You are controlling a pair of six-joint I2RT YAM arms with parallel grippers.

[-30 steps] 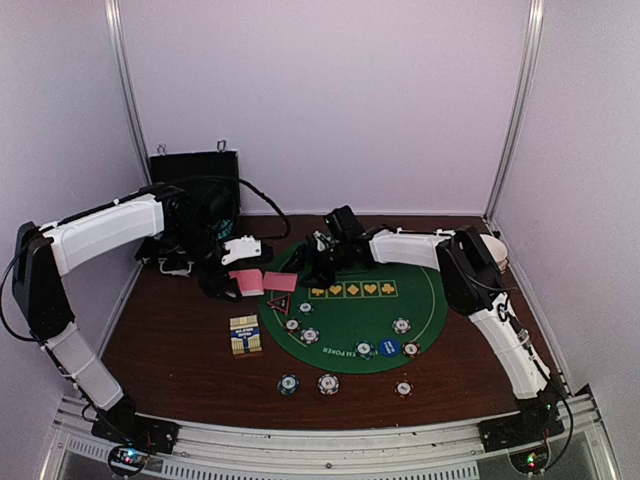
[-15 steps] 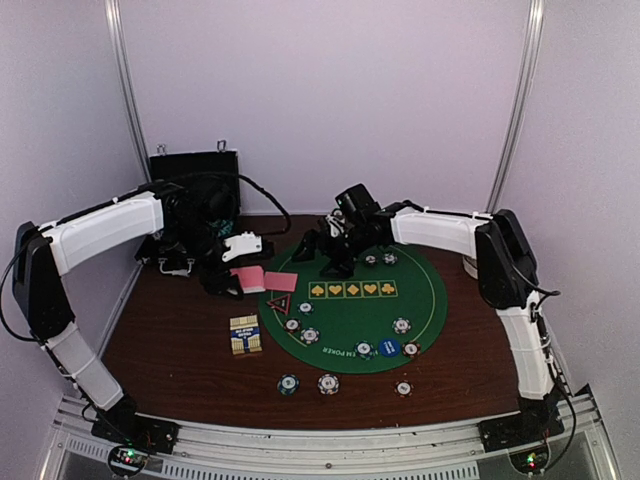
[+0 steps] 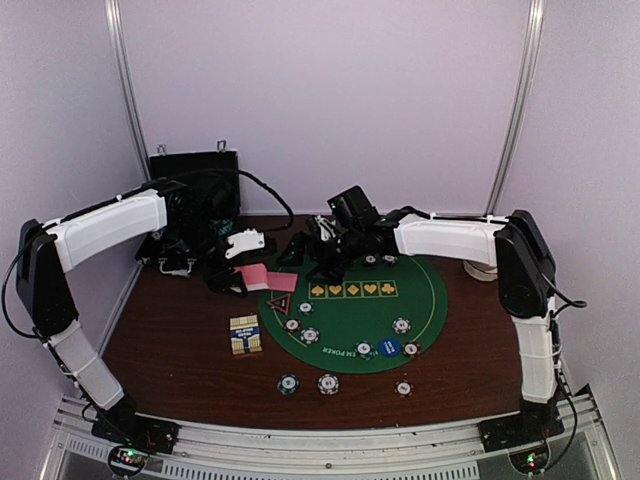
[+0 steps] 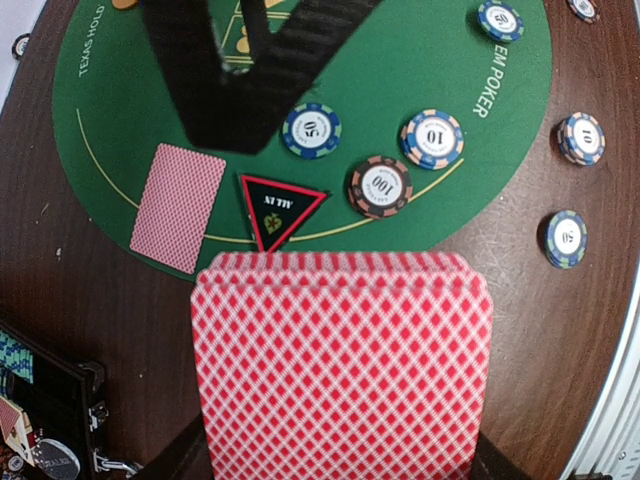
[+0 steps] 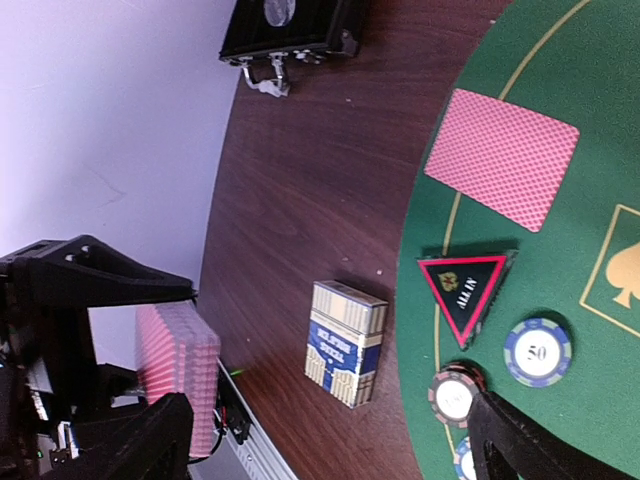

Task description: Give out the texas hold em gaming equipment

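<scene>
Shows poker chips (image 3: 328, 383) on table (image 3: 180, 350) up front, more on green mat (image 3: 355, 312) behind. Holds pink card deck (image 4: 340, 360) pinched tight in left gripper (image 3: 236, 279), just left of mat. Hangs right gripper (image 3: 310, 258) spread wide and empty over mat's far-left rim.

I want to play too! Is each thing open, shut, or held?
left gripper: shut on the card deck
right gripper: open
card deck: held, backs up
single card: face down on the green mat
black case: open
card box: closed, lying flat
</scene>
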